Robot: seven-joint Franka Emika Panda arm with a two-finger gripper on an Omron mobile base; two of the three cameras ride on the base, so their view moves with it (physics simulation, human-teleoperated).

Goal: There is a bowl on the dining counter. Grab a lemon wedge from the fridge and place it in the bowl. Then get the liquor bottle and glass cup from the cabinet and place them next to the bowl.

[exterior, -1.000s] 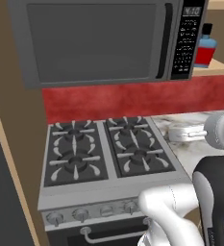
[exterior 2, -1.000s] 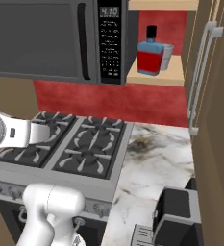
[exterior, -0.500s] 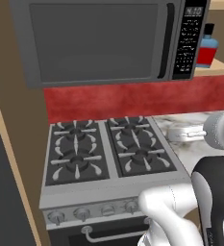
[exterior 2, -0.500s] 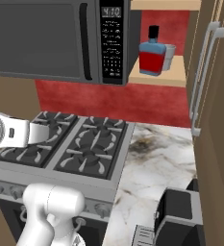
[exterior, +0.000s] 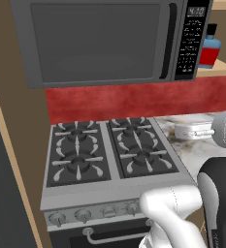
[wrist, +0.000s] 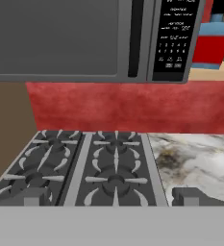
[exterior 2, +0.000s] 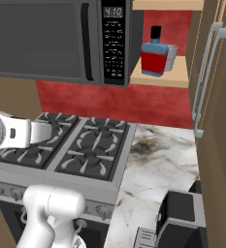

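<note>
Facing the stove [exterior 2: 80, 150], with the gripper [wrist: 111, 197] held up in front of the burners, fingertips [wrist: 36, 196] wide apart at the bottom of the hand view and nothing between them: released, empty. Probably carried level and forward like this to look up at the shelf before reaching.

Liquor bottle [exterior 2: 154, 54] upper right of the right base view, upright on the cabinet [exterior 2: 163, 77] shelf, with the glass cup [exterior 2: 170, 56] just behind and beside it toward the right. Same bottle at the upper right edge of the left base view [exterior: 209, 47] and hand view [wrist: 213, 41].

Microwave [exterior 2: 61, 38] hanging just left of the shelf, its corner close to any path up to the bottle. Fridge handle [exterior 2: 206, 77] along the right edge. Marbled counter [exterior 2: 158, 164] below the shelf, with a dark appliance [exterior 2: 180, 218] at lower right.
</note>
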